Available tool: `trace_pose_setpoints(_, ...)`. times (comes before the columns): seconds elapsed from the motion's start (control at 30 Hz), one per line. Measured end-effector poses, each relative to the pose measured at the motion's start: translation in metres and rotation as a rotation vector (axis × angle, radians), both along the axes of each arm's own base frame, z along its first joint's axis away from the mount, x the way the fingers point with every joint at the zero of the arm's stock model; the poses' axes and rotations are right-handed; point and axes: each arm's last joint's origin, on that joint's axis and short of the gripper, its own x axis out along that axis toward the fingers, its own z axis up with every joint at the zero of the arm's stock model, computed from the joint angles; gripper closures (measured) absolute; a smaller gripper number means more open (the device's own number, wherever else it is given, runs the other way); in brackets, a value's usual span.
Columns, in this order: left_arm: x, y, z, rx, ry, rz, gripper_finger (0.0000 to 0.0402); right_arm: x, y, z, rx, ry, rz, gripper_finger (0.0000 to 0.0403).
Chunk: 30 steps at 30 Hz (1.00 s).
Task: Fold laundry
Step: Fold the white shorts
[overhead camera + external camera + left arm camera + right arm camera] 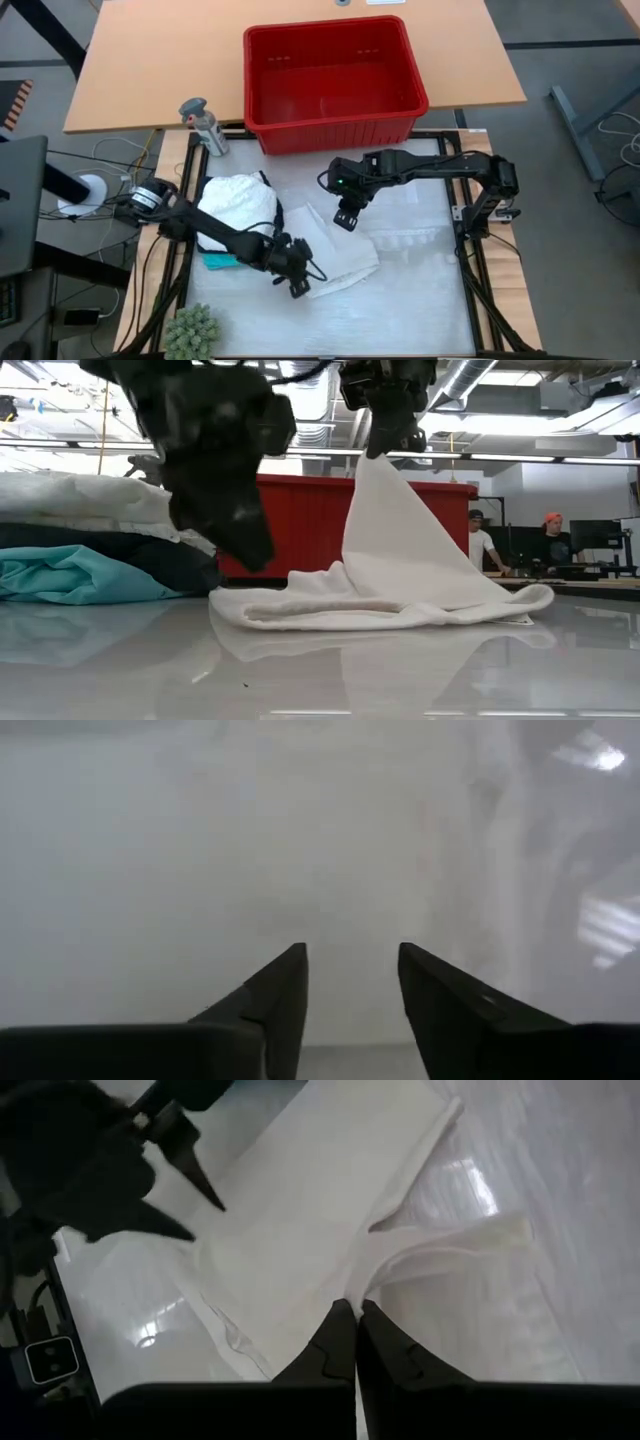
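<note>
Right end effector [378, 448] is up off the table [420, 300] with its two fingers pressed together on a pinch of the white garment [400, 575] — the cloth hangs from that pinch in a tall peak, and the rest of it lies crumpled flat on the table below. From above, that same white garment sits near the middle of the table, just in front of the red basket [335, 75], with the right arm reaching in over it from its own side.

Left end effector [297, 285] is low at the near edge of the white garment, fingers spread apart with nothing between them — its wrist view shows only pale cloth or table surface past the two dark fingertips [285, 985], and I cannot tell which. In the right wrist view it shows as a dark shape over the far end of the cloth.

Off on the left arm's side sits the pile of laundry [238, 205]: a white piece on top, something black under it, a teal one [75, 575] at the bottom edge. A small green plant [192, 330] stands at the table's near corner, a grey bottle [205, 125] by the basket. Two people sit in the room beyond.
</note>
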Motion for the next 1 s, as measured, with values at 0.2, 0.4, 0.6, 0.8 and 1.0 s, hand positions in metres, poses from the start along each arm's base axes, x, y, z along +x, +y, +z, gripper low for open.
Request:
trace_pose_setpoints(0.2, 0.008, 0.002, -0.022, -0.023, 0.04, -0.055, 0.031, -0.001, 0.0, -0.001, 0.002, 0.015, 0.0, 0.038)
trace_pose_setpoints(0.4, 0.021, -0.001, -0.041, -0.074, -0.01, -0.031, 0.0377, -0.008, 0.001, 0.004, 0.005, 0.036, 0.001, 0.038)
trace_pose_setpoints(0.6, 0.042, 0.009, -0.047, -0.148, -0.13, -0.004, 0.0397, -0.013, -0.003, 0.009, 0.004, 0.023, -0.01, 0.038)
trace_pose_setpoints(0.8, 0.063, 0.029, -0.041, -0.164, -0.181, 0.047, 0.0401, -0.011, -0.007, 0.009, 0.0, 0.011, -0.015, 0.038)
trace_pose_setpoints(1.0, 0.061, 0.042, -0.012, -0.2, -0.2, 0.069, 0.0401, -0.01, -0.005, 0.009, -0.003, 0.001, -0.008, 0.038)
